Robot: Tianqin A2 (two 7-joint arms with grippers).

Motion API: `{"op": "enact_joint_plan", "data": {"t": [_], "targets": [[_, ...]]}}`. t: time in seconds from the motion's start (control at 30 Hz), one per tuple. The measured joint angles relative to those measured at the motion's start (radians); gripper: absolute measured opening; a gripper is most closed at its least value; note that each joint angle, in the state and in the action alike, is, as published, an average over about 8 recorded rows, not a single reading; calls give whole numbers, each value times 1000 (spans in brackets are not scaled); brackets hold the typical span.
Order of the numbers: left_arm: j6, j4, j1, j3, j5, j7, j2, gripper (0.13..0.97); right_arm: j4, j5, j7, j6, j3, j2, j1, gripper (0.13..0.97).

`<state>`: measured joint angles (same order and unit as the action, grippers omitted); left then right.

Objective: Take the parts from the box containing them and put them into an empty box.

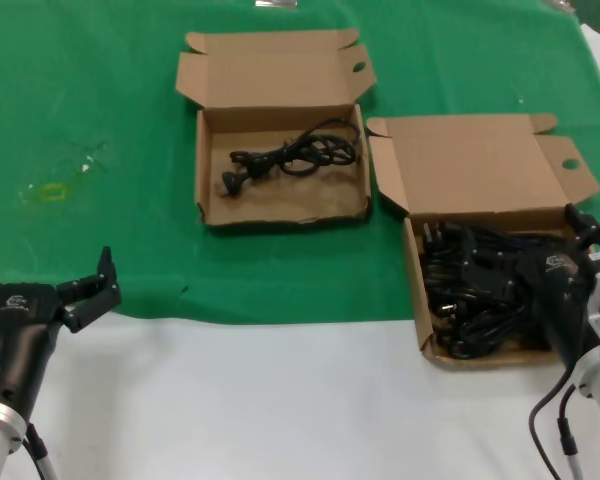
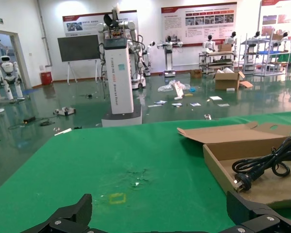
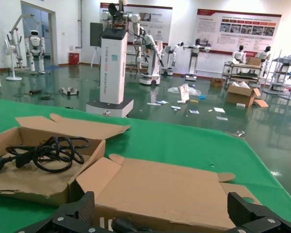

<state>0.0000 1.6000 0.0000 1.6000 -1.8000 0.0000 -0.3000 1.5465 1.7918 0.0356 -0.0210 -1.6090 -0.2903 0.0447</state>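
Note:
The box holding the parts (image 1: 416, 285) stands at the right, full of tangled black power cords (image 1: 470, 285), its lid flap (image 1: 475, 165) open at the back. My right gripper (image 1: 536, 242) is open and hovers over these cords; in the right wrist view (image 3: 160, 219) it faces the lid flap (image 3: 165, 189), with a plug (image 3: 121, 226) just below. The other box (image 1: 280, 208) stands in the middle and holds one power cord (image 1: 295, 155), which also shows in the left wrist view (image 2: 266, 162). My left gripper (image 1: 45, 268) is open and empty at the near left.
A green cloth (image 1: 80, 100) covers the far part of the table, and a white surface (image 1: 280, 400) lies at the front. A faint yellow square mark (image 1: 52, 192) sits on the cloth at the left. The two boxes almost touch.

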Motion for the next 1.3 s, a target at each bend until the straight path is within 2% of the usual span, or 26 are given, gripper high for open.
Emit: {"op": "enact_joint_plan", "data": {"t": [1.3], "targets": [[0, 0, 0, 0, 0, 0, 0, 966, 0, 0, 0, 0, 0, 0, 0, 966]]}}
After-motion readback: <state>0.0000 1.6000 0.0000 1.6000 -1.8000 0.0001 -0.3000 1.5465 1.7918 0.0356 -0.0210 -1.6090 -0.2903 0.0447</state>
